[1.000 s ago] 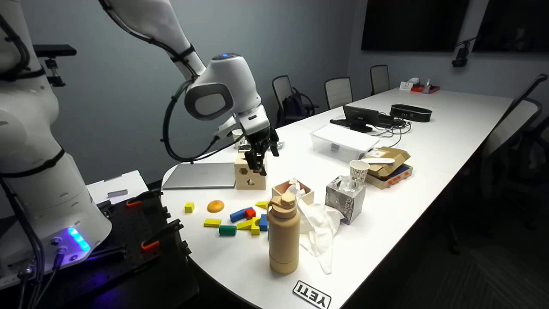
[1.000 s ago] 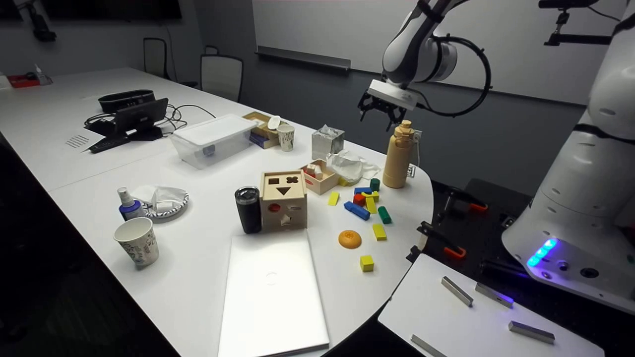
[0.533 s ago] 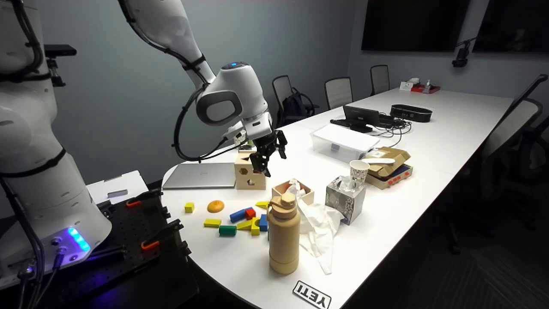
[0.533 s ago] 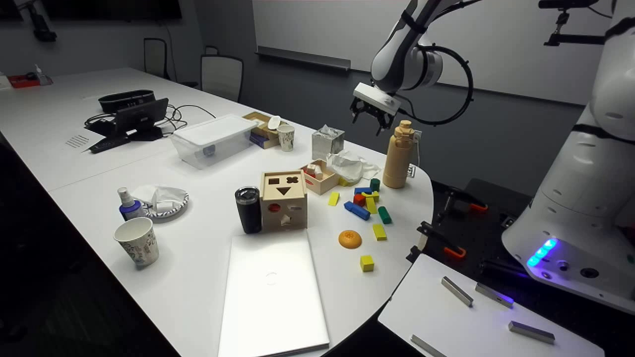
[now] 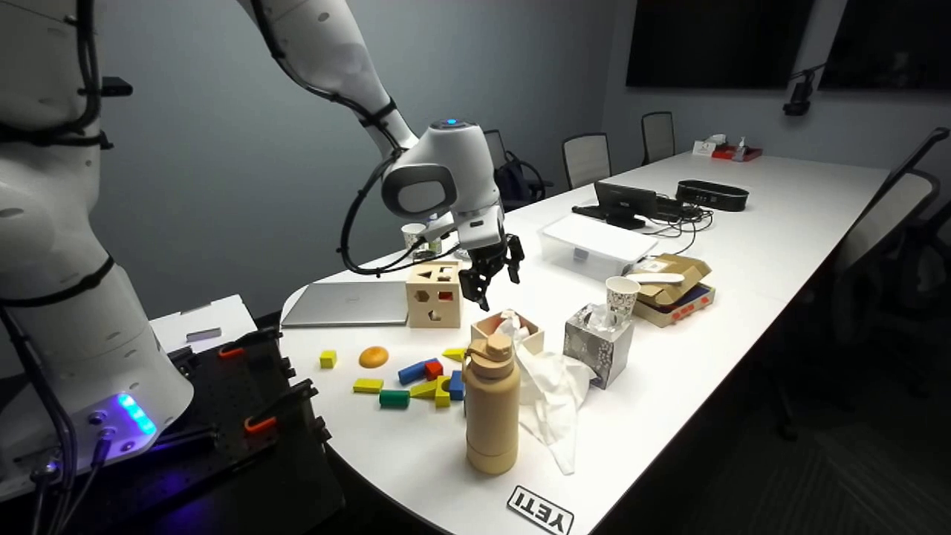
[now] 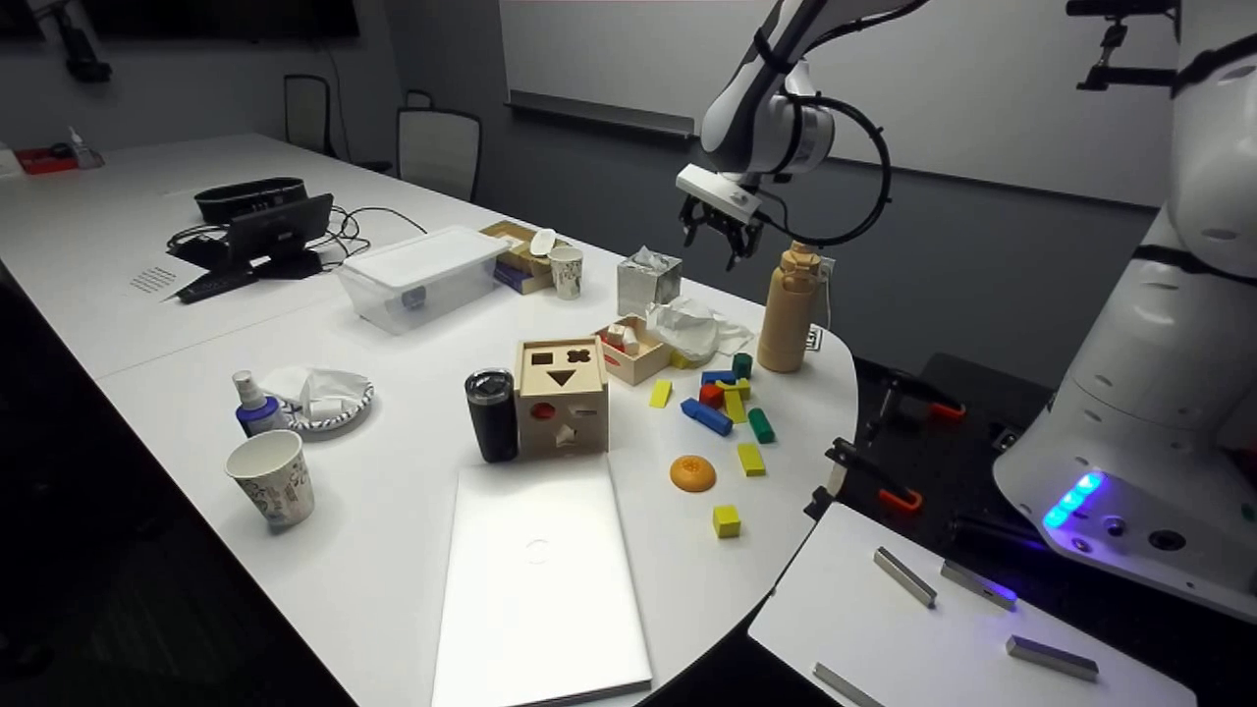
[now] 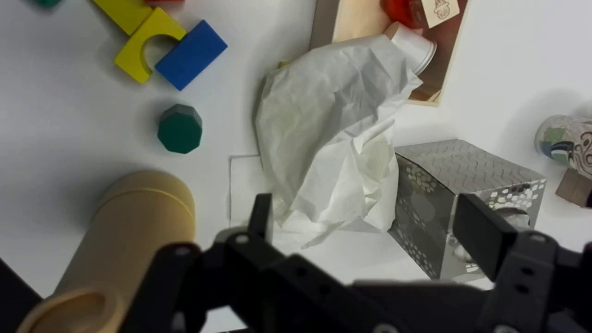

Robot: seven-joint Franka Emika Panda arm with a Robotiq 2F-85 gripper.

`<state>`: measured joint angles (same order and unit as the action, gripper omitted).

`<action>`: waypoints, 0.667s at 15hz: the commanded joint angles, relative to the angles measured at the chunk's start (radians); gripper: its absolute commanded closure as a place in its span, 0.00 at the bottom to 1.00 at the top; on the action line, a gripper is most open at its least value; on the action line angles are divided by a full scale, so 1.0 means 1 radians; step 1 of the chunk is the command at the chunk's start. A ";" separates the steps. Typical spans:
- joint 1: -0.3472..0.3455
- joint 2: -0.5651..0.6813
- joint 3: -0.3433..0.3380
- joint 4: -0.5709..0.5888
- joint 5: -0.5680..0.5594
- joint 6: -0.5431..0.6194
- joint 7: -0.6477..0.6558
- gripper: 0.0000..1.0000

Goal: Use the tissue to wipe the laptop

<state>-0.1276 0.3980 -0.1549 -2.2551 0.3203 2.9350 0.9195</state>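
The laptop, closed with a silver-grey lid, lies flat on the table in both exterior views (image 5: 349, 305) (image 6: 540, 589). It is out of the wrist view. A crumpled white tissue (image 5: 553, 394) lies between the tan bottle and the tissue box, one end over the edge of a small wooden tray; it also shows in an exterior view (image 6: 687, 332) and in the wrist view (image 7: 333, 138). My gripper (image 5: 499, 291) is open and empty, in the air above the table; it shows in an exterior view (image 6: 709, 253). In the wrist view the open jaws (image 7: 366, 212) frame the tissue's lower part.
The tan bottle (image 5: 492, 409) stands upright near the tissue. The patterned tissue box (image 7: 425, 208) touches or nearly touches the tissue. The small wooden tray (image 6: 638, 365), the shape-sorter block (image 6: 565, 403), a black tumbler (image 6: 493, 417) and several coloured blocks (image 5: 427, 386) stand around.
My open gripper has moved right in an exterior view, away from in front of the shape-sorter block, and left and slightly down in an exterior view. The tissue and laptop have not moved.
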 commanded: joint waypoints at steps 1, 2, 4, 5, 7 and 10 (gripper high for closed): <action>0.062 0.180 -0.073 0.249 0.001 -0.152 0.148 0.00; 0.069 0.225 -0.084 0.312 -0.003 -0.204 0.192 0.00; 0.069 0.305 -0.093 0.420 -0.007 -0.293 0.270 0.00; 0.057 0.341 -0.084 0.469 0.000 -0.336 0.297 0.00; 0.047 0.394 -0.080 0.534 0.001 -0.401 0.360 0.00; 0.029 0.460 -0.075 0.588 0.009 -0.443 0.447 0.00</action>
<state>-0.0818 0.7945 -0.2307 -1.7450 0.3192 2.5548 1.2869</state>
